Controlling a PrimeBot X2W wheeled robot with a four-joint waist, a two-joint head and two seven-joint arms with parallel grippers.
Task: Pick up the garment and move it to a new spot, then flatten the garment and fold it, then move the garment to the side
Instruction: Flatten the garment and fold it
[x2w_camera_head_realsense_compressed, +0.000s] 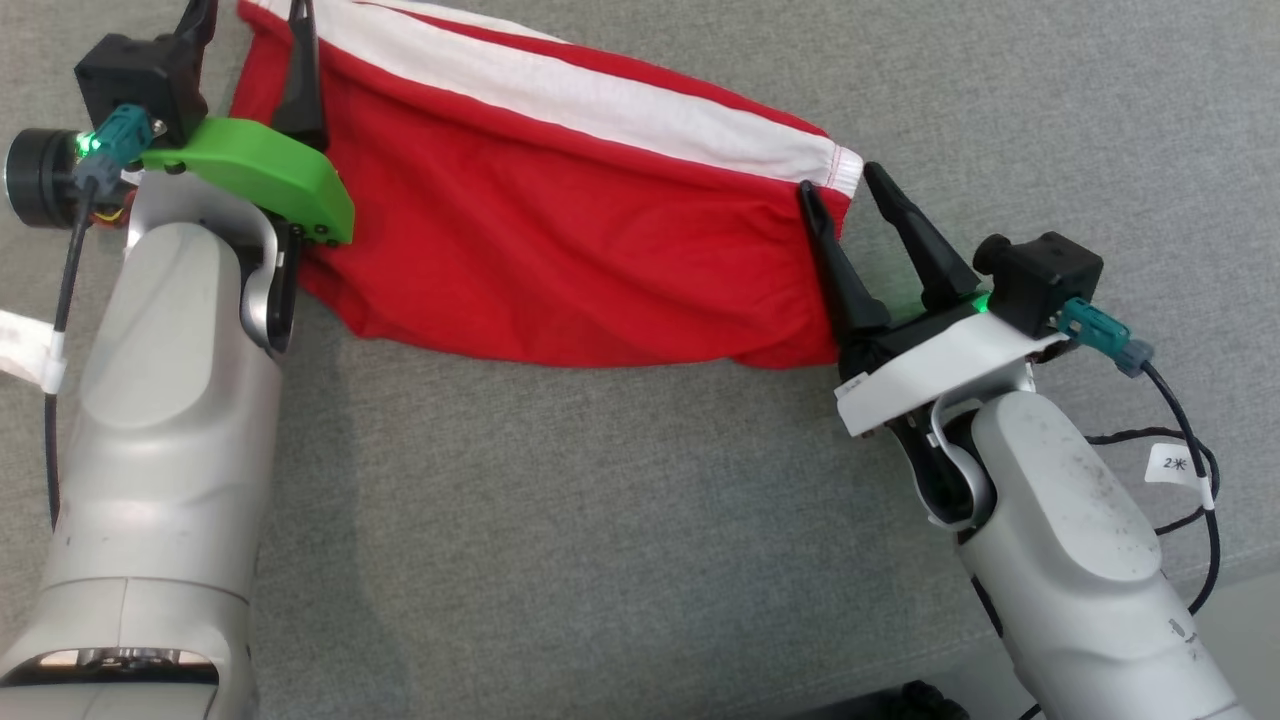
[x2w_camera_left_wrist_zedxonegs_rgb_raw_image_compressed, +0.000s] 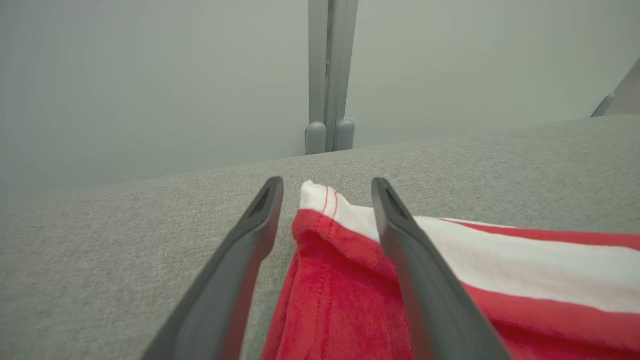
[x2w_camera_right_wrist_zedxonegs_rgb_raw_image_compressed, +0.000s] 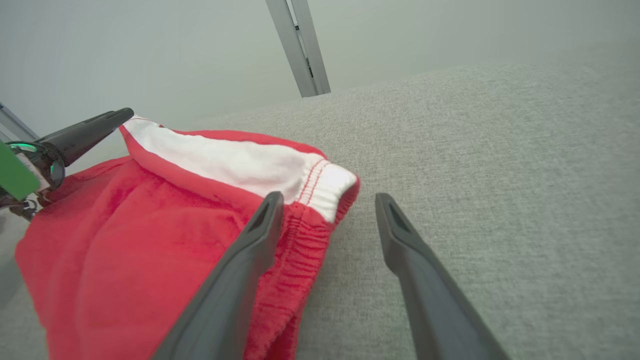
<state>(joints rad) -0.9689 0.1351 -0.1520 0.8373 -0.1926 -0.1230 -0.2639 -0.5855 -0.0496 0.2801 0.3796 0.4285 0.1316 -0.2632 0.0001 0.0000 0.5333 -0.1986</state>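
A red garment (x2w_camera_head_realsense_compressed: 560, 230) with a broad white band lies stretched across the grey fabric surface (x2w_camera_head_realsense_compressed: 620, 500), from upper left to right. My left gripper (x2w_camera_head_realsense_compressed: 250, 15) stands open at the garment's left end. In the left wrist view that corner of the garment (x2w_camera_left_wrist_zedxonegs_rgb_raw_image_compressed: 340, 280) lies loose between the spread fingers of the left gripper (x2w_camera_left_wrist_zedxonegs_rgb_raw_image_compressed: 327, 184). My right gripper (x2w_camera_head_realsense_compressed: 838, 182) is open at the right end. In the right wrist view the white-hemmed corner of the garment (x2w_camera_right_wrist_zedxonegs_rgb_raw_image_compressed: 150, 240) lies between the parted fingers of the right gripper (x2w_camera_right_wrist_zedxonegs_rgb_raw_image_compressed: 329, 197). The left gripper's fingers (x2w_camera_right_wrist_zedxonegs_rgb_raw_image_compressed: 85, 135) show at that view's far left.
A pale wall with a grey upright post (x2w_camera_left_wrist_zedxonegs_rgb_raw_image_compressed: 330, 75) rises behind the surface's far edge. A black cable with a white tag (x2w_camera_head_realsense_compressed: 1175, 462) hangs beside my right forearm. The surface's front edge (x2w_camera_head_realsense_compressed: 1230, 580) runs at lower right.
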